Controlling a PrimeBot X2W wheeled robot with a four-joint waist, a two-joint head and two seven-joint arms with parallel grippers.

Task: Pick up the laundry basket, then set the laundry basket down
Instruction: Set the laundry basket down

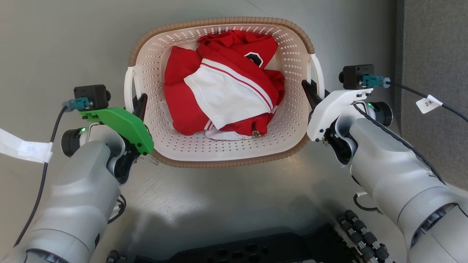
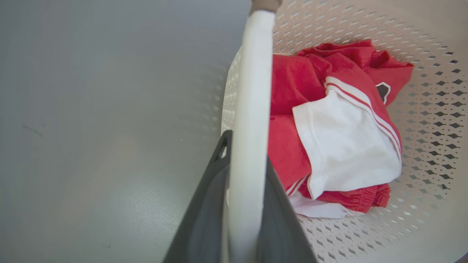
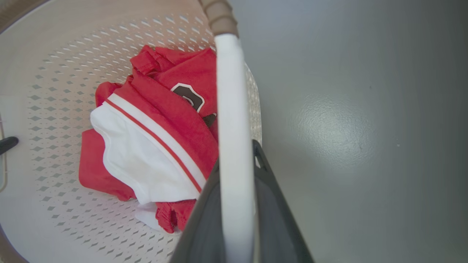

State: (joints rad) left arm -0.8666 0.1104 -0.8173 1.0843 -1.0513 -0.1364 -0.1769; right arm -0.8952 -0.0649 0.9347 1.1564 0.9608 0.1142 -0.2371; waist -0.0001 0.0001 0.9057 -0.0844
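Grey floor (image 1: 65,44) spreads under everything in the head view, and the laundry basket (image 1: 190,146) sits square in front of the robot, between the two arms, with its long axis running across from left to right and red and white clothes (image 1: 223,95) heaped inside. Each short end carries a white handle, so neither arm is nearer: the left gripper (image 1: 140,104) meets the left handle (image 1: 128,86) and the right gripper (image 1: 309,91) meets the right handle (image 1: 319,73), fingers pointing forward along the basket's ends. From here I cannot tell whether the base rests on the floor or hangs just above it. The left wrist view shows the white handle bar running straight up between that gripper's dark fingers (image 2: 204,204), which are starting to open on either side of it, floor to the outside and clothes to the inside. The right wrist view mirrors this: its fingers (image 3: 274,204) are starting to open around the bar, letting it go, with the perforated wall just beside them. By my judgement both holds are loosening evenly.
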